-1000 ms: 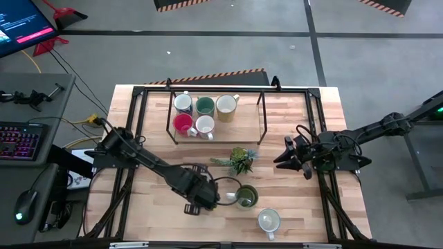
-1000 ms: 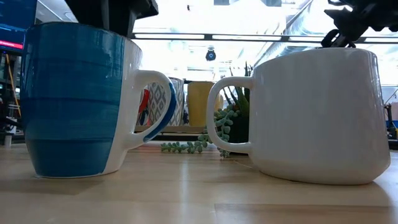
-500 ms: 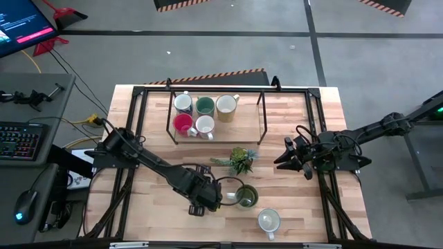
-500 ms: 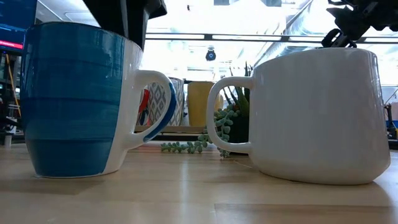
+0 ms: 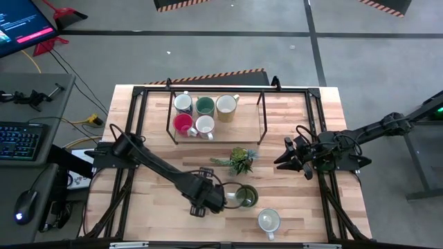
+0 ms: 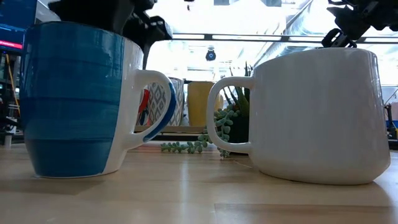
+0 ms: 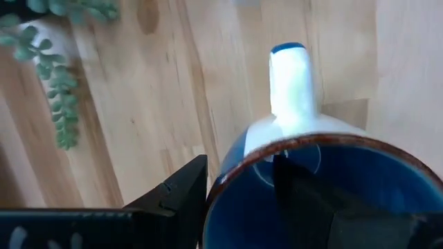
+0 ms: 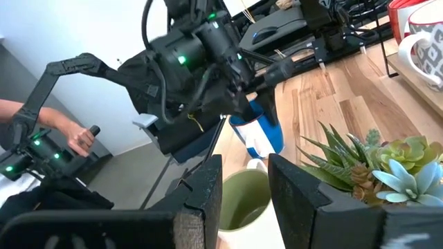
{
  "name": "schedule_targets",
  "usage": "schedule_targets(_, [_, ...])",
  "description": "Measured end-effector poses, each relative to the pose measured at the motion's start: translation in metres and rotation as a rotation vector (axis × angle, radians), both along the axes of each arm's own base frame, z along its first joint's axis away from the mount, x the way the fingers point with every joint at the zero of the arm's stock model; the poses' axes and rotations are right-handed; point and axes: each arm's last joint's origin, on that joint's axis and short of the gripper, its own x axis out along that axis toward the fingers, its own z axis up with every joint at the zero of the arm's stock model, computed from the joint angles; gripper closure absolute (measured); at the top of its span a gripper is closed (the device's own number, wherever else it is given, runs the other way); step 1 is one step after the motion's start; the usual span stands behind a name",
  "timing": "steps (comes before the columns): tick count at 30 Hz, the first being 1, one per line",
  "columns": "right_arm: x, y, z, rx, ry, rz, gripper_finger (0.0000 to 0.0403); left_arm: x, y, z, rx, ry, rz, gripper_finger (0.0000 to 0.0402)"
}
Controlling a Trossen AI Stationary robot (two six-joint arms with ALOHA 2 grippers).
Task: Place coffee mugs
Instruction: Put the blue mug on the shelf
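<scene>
- The left tool (image 5: 216,198) is down at the blue mug (image 6: 81,102) near the front of the table (image 5: 291,207); the left wrist view shows one finger (image 7: 332,200) inside the bowl and the other outside the rim, so the fingers straddle the wall, spread about it; whether they already press it I cannot tell
- The blue mug stands upright on the table, its handle toward the olive green mug (image 5: 246,196) just beside it; the white mug (image 5: 268,221) sits nearer the front edge, apart from both
- My reading: the step in hand is taking this mug by its rim, to carry it to the rack (image 5: 216,142) at the back, where five mugs already stand
- To do it well, seat the fingers deep on the wall before pinching, away from the handle, so the mug hangs level
- Lift straight up first; a sideways drag would likely knock the olive green mug
- On the way back, pass clear of the spiky plant (image 5: 240,160)
- The right tool (image 5: 291,160) waits above the table's right side, fingers a little apart, holding nothing
</scene>
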Motion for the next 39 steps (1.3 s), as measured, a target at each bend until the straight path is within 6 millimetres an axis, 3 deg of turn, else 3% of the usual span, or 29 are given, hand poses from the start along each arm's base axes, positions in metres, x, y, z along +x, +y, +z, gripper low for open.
schedule_targets(5, [0.0, 0.0, 0.0, 0.001, 0.001, 0.009, 0.0304, 0.003, -0.001, -0.013, -0.007, 0.042, -0.006, 0.0248])
schedule_targets(11, [0.0, 0.001, 0.0, 0.016, 0.007, 0.018, 0.0304, 0.004, 0.0, -0.015, -0.006, 0.046, -0.003, 0.0253])
schedule_targets(16, [0.0, 0.001, 0.0, 0.025, 0.013, 0.017, 0.0304, 0.005, 0.003, -0.011, -0.028, 0.049, -0.004, 0.0297])
schedule_targets(22, [0.0, 0.001, 0.0, 0.025, 0.013, 0.017, 0.0304, 0.006, 0.006, -0.011, -0.079, 0.077, -0.006, 0.0389])
schedule_targets(29, [0.0, 0.001, 0.0, 0.025, 0.013, 0.017, 0.0304, 0.008, 0.008, -0.01, -0.112, 0.086, 0.008, 0.0396])
schedule_targets(32, [0.0, 0.001, 0.0, 0.025, 0.012, 0.017, 0.0304, 0.007, 0.009, 0.001, -0.124, 0.066, -0.011, 0.0397])
schedule_targets(39, [0.0, 0.001, 0.0, 0.025, 0.012, 0.016, 0.0304, -0.013, 0.022, 0.056, -0.115, -0.054, 0.013, 0.0398])
